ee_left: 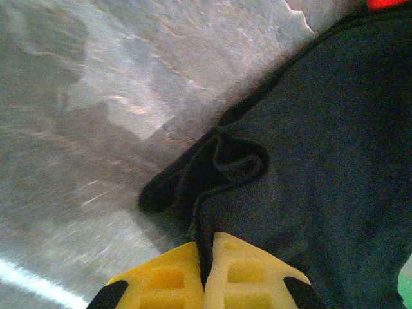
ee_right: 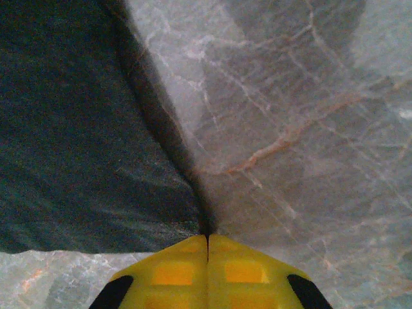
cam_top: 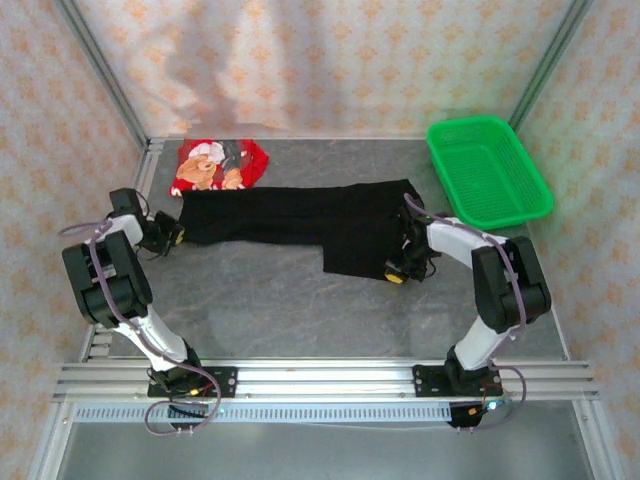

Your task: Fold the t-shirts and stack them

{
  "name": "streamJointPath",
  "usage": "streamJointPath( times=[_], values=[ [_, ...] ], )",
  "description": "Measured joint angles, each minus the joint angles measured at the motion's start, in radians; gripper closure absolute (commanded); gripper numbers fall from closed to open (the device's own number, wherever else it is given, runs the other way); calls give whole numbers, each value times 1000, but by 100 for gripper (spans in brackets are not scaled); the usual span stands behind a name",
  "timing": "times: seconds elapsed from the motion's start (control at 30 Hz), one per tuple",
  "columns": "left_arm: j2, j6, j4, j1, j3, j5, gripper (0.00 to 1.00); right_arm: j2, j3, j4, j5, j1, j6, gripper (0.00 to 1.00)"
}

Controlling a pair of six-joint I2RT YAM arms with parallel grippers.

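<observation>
A large black t-shirt (cam_top: 300, 225) lies spread in a long band across the middle of the grey table. Behind its left end lies a smaller red t-shirt (cam_top: 220, 165) with a cartoon print. My left gripper (cam_top: 172, 238) is at the black shirt's left end. In the left wrist view its yellow fingers (ee_left: 207, 241) are shut on a bunched fold of the black cloth (ee_left: 322, 161), and a sliver of the red shirt (ee_left: 389, 3) peeks in at the top. My right gripper (cam_top: 398, 273) is at the shirt's near right corner, and its jaws (ee_right: 207, 237) are shut on the black hem (ee_right: 77, 129).
A green mesh basket (cam_top: 488, 170) stands at the back right, close behind the right arm. Bare marbled tabletop (cam_top: 280, 310) stretches between the shirt and the rail at the near edge. Patterned walls close in the back and both sides.
</observation>
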Motion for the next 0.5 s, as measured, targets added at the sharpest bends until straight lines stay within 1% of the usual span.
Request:
streamJointPath(
  times=[0.1,0.3,0.37,0.5],
  values=[
    [-71,57,-96,16,28,-33,100,-32,10,-39,15,0,-15,100],
    [-220,153,-242,15,52,-82,100,-81,58,-112,26,0,-49,100],
    [-248,170,-272,15,42,-97,100,-92,59,-130,30,-1,-55,100],
    [-269,187,-320,15,-13,-126,95,-102,58,-162,33,-1,-66,100]
  ],
)
